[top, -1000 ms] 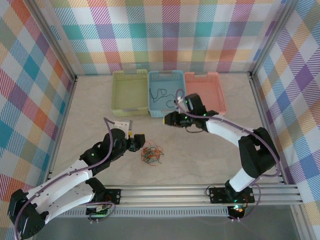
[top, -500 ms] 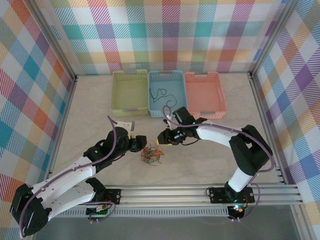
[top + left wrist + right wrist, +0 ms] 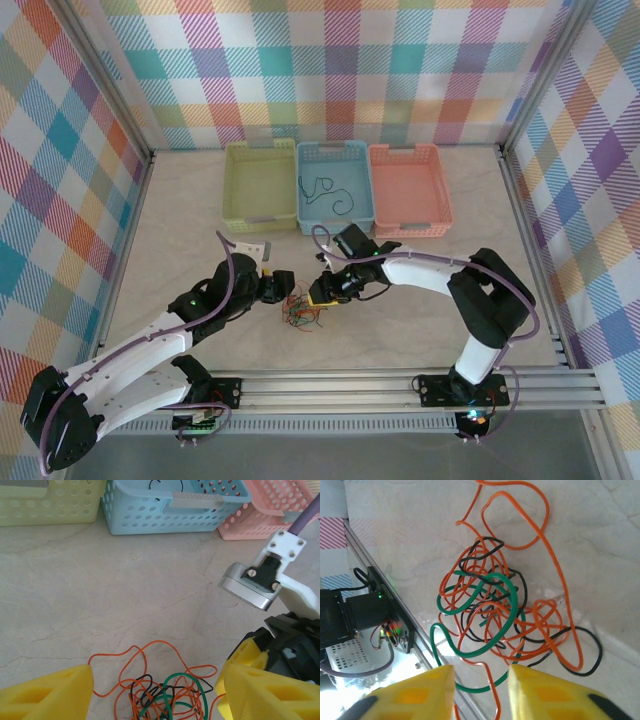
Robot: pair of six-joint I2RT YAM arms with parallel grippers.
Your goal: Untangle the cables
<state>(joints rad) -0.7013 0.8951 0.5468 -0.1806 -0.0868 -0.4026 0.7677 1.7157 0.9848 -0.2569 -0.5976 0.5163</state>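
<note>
The cables (image 3: pixel 303 309) lie as a small tangle of orange, green and black wires on the table between the two arms. My left gripper (image 3: pixel 283 289) stands open at the clump's left edge. In the left wrist view its yellow fingers (image 3: pixel 47 695) straddle the cables (image 3: pixel 167 690) without touching them. My right gripper (image 3: pixel 322 293) is low over the clump's right side. Its jaws are open, and in the right wrist view an orange strand and a green loop of the cables (image 3: pixel 495 605) run into the gap of the gripper (image 3: pixel 481 695). A black cable (image 3: pixel 327 190) lies in the blue basket.
Three baskets stand in a row at the back: yellow-green (image 3: pixel 232 185), blue (image 3: pixel 366 190) and pink (image 3: pixel 410 185). The right arm's wrist camera (image 3: pixel 250 585) hangs close in front of the left gripper. The table's front rail and electronics (image 3: pixel 370 610) lie just beyond the clump.
The right gripper has travelled from beside the blue basket down and left to the clump. The left gripper has hardly moved.
</note>
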